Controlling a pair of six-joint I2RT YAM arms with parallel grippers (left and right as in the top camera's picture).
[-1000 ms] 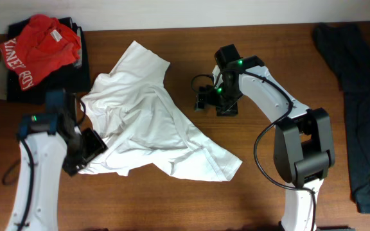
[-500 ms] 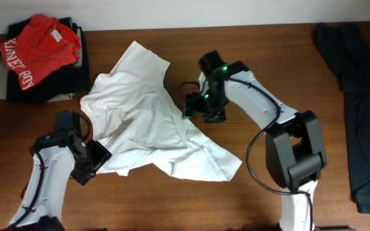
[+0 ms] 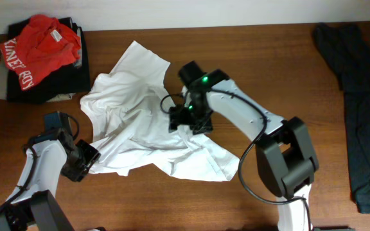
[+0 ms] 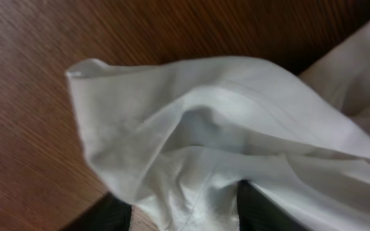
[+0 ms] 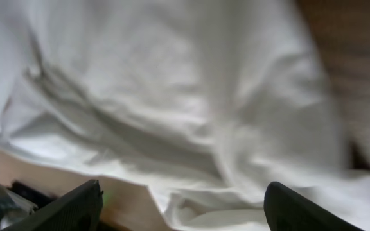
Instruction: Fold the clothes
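Left end effector (image 4: 182, 210) is straddling hem of crumpled white cotton T-shirt (image 3: 140, 128), grip unclear | right end effector (image 5: 185, 205) is hovering open above, probably to spread it | shirt is lying near middle of table.

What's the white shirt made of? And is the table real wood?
The white T-shirt looks like soft, matte cloth, probably cotton: it crumples into loose folds and has stitched hems. The table looks like smooth brown wood with grain lines, but real wood or a printed layer, I can't tell.
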